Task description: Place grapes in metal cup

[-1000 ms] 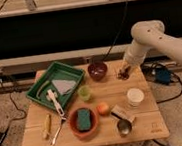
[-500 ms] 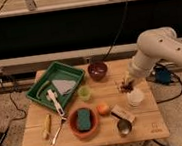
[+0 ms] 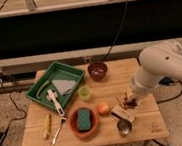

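My gripper (image 3: 129, 102) hangs from the white arm at the right side of the wooden table (image 3: 152, 125). It is shut on the grapes (image 3: 130, 101), a small dark reddish cluster at its tip, held well above the table. The metal cup (image 3: 124, 127), small and silver-grey with a dark inside, stands near the front edge, below and a little left of the gripper and apart from it.
A tan block (image 3: 121, 114) lies between gripper and metal cup. An orange-pink fruit (image 3: 103, 108), an orange bowl with a green sponge (image 3: 84, 121), a translucent green cup (image 3: 84, 92), a dark red bowl (image 3: 98, 70) and a green tray (image 3: 40, 92) are to the left.
The arm has swung from the back right of the table toward the front, carrying the grapes closer to the metal cup. It now covers the white cup.
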You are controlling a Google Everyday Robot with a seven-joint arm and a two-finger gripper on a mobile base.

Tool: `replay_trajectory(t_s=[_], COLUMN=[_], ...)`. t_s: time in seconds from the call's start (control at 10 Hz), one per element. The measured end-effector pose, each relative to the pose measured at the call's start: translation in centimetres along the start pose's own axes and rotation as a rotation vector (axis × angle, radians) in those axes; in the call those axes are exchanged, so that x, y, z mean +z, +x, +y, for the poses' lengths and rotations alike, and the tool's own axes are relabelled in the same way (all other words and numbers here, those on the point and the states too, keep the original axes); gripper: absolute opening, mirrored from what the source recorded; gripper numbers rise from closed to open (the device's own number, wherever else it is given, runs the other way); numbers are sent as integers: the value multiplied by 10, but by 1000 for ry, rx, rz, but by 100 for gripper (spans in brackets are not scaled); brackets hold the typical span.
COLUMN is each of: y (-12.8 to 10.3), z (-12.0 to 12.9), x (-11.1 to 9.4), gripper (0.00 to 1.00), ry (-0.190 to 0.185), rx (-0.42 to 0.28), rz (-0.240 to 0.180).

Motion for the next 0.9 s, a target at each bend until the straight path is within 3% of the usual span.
replay_trajectory(t_s=[0.3, 0.9], y=[-33, -66], z=[-1, -3], x=[13, 42], gripper=[0, 0], ry=[-26, -57], rx=[-46, -84], rz=[-26, -88])
